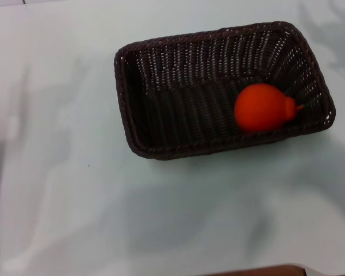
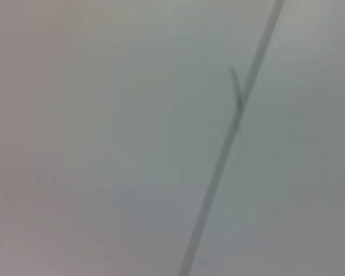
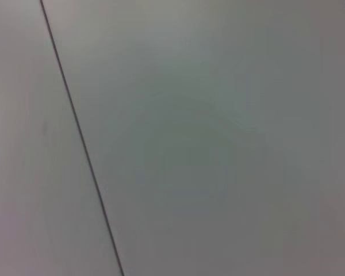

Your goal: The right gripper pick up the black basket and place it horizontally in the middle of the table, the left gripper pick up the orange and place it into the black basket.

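The black basket (image 1: 218, 89) lies on the table (image 1: 63, 190), its long side running left to right, a little right of the middle in the head view. The orange (image 1: 264, 107) rests inside the basket at its right end, its stem toward the right wall. Neither gripper shows in any view. Both wrist views show only a pale flat surface crossed by a thin dark line.
A brown strip (image 1: 264, 270) shows at the near edge of the head view. Soft shadows lie on the table near the front and at the far right.
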Robot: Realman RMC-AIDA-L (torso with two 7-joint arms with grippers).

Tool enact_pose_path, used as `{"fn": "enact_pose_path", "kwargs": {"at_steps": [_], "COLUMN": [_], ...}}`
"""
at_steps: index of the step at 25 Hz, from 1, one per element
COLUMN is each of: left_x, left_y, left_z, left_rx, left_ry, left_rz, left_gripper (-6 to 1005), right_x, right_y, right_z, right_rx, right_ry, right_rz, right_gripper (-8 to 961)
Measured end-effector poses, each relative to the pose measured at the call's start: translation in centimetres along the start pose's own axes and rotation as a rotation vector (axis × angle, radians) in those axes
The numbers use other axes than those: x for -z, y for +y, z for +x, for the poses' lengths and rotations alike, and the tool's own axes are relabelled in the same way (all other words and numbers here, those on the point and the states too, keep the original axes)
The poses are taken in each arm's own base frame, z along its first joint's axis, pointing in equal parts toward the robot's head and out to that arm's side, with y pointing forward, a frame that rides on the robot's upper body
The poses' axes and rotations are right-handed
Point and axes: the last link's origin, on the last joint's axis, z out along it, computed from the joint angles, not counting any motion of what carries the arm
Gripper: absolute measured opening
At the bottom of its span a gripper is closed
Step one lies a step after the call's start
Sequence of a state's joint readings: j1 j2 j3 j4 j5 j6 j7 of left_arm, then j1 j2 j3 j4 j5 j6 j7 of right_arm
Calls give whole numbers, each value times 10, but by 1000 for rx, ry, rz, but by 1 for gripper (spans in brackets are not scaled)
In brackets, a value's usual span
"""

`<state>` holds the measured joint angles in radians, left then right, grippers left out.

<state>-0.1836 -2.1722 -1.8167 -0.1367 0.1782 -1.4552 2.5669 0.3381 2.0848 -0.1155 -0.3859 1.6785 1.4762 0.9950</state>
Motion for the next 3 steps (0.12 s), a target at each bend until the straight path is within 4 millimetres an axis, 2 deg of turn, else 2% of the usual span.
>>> {"fn": "enact_pose_path", "kwargs": {"at_steps": [3], "left_x": [5], "left_y": [-5], "left_z": [4], "left_rx": [-56], "left_ry": [29], "left_rz": [30], "left_gripper": [905], "right_x": [-3], "right_y": [-4], "right_z": [-5], "right_rx": [15], "right_ry": [-1], "right_rz": [6], "right_gripper": [758]}}
